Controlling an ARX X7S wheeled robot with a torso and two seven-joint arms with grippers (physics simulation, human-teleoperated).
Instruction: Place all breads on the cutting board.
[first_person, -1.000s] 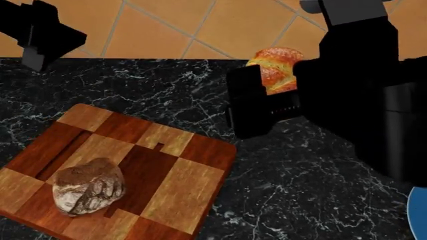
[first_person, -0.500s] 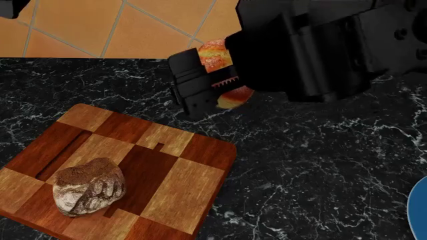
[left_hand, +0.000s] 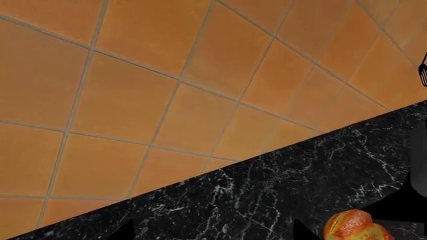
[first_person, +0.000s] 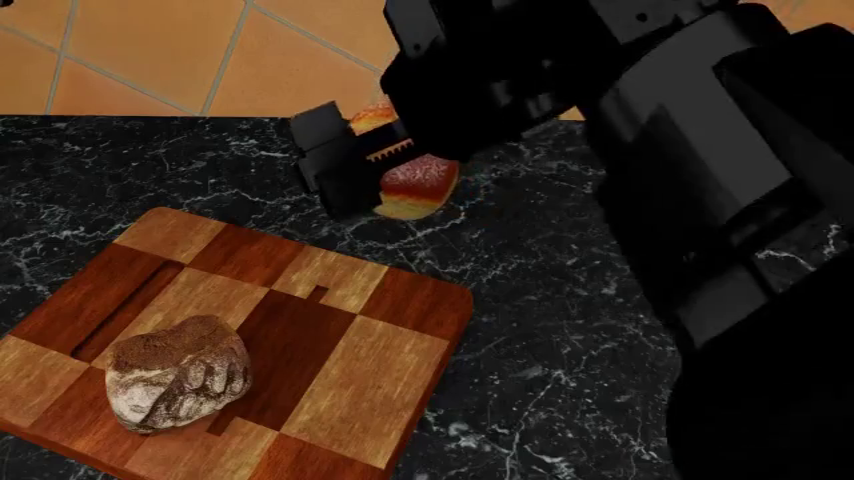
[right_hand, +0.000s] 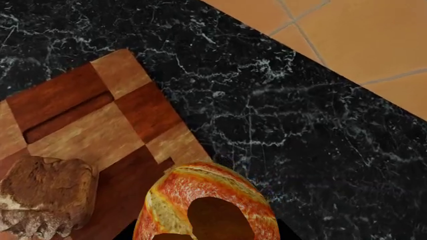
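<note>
Bread comes in two pieces here. One of them, the dark brown rustic loaf (first_person: 176, 373) with its whitish flour stripes, lies on the cutting board (first_person: 360, 375), toward the board's near left part as the head camera sees it. The golden-orange roll (first_person: 416, 186) is off the board, held up over the black marble bench (first_person: 561, 330) just beyond the board's far edge. The right tool (first_person: 367, 170) is clamped on that roll: a black toothed finger (first_person: 350, 172) presses its left side, and the rest of the bulky black arm covers the roll's upper part.

From the right wrist camera the roll (right_hand: 205, 205) fills the near foreground, glossy with red-brown crust, and the patchwork board (right_hand: 100, 125) with the dark loaf (right_hand: 43, 197) lies beneath and to one side of it.

The left wrist camera looks out over orange wall tiles (left_hand: 153, 90) and the edge of the bench (left_hand: 267, 200), with the roll (left_hand: 357, 227) in a corner. The left tool itself barely shows in any view, so I cannot say how it stands.
</note>
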